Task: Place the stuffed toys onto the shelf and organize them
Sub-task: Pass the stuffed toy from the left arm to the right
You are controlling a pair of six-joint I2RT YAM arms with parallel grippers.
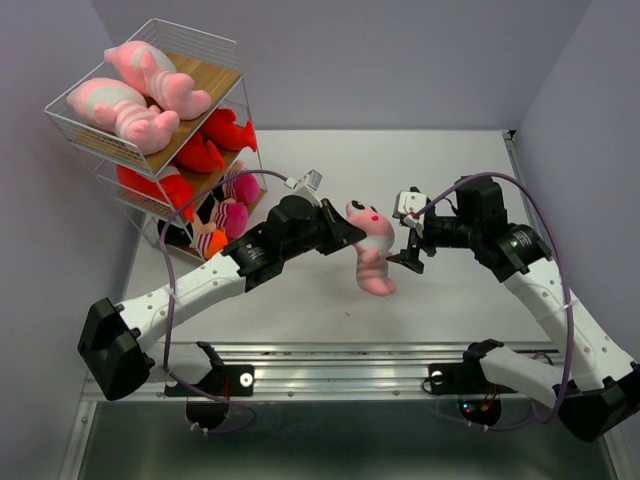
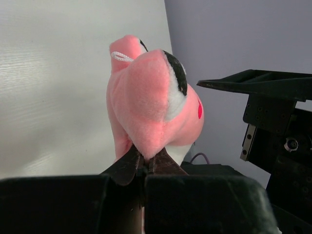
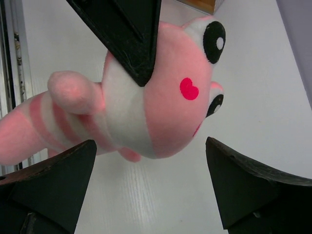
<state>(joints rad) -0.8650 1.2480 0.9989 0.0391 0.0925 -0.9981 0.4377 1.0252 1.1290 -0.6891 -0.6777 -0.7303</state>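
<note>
A pink striped stuffed toy (image 1: 372,252) with black eyes and a red heart cheek hangs above the middle of the table. My left gripper (image 1: 352,232) is shut on its head; the left wrist view shows the tips (image 2: 146,163) pinching the plush (image 2: 151,102). Just right of the toy my right gripper (image 1: 408,252) stands open. In the right wrist view its two fingers (image 3: 151,146) spread wide under the toy (image 3: 165,97) without touching it. The shelf (image 1: 190,35) stands at the back left with several stuffed toys on it.
The shelf's top tier holds two pink striped toys (image 1: 150,75), the middle tier red ones (image 1: 225,130), and the bottom tier magenta, black and orange striped ones. Grey walls close in the table on the left, back and right. A metal rail (image 1: 340,375) runs along the near edge.
</note>
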